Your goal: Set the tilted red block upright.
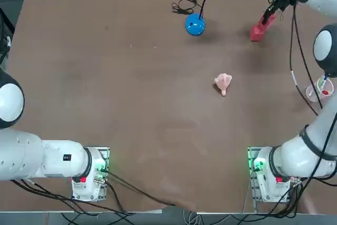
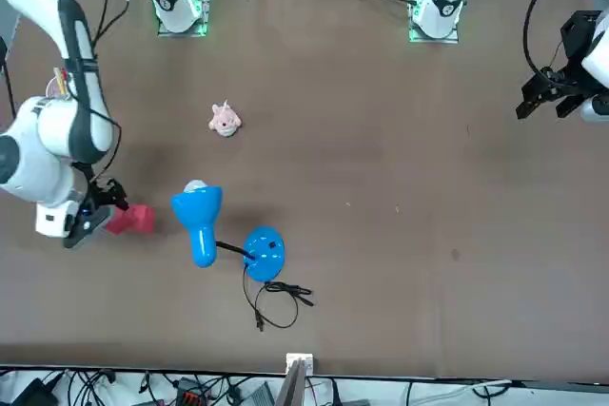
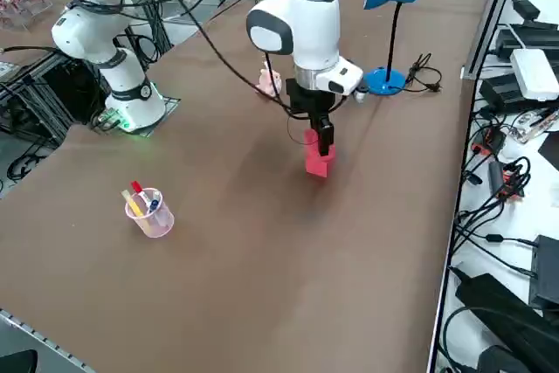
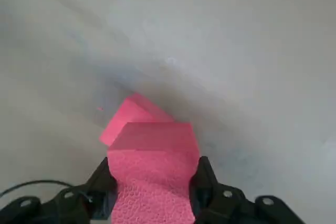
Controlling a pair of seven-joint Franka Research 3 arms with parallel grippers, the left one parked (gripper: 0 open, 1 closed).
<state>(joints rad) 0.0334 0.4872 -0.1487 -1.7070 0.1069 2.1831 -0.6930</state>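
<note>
At about one o'clock on the table (image 1: 131, 104), the right gripper (image 4: 152, 182) clamps the red block (image 4: 152, 171), probably resting on a lower edge. Rotate slowly until flat, then release.

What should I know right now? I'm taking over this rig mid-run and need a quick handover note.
Right gripper: shut on the red block, far side of the table, to the robot's right of the blue desk lamp.
Red block: clamped between both fingers, its low end at or close to the table; in the right side view it looks near upright, though contact is hard to judge.
Done: block grasped and raised from its tilt.
Left: set it squarely on its base, open the fingers, withdraw.
Nearby: pink toy and a plastic cup of pens, both apart from the block.
</note>
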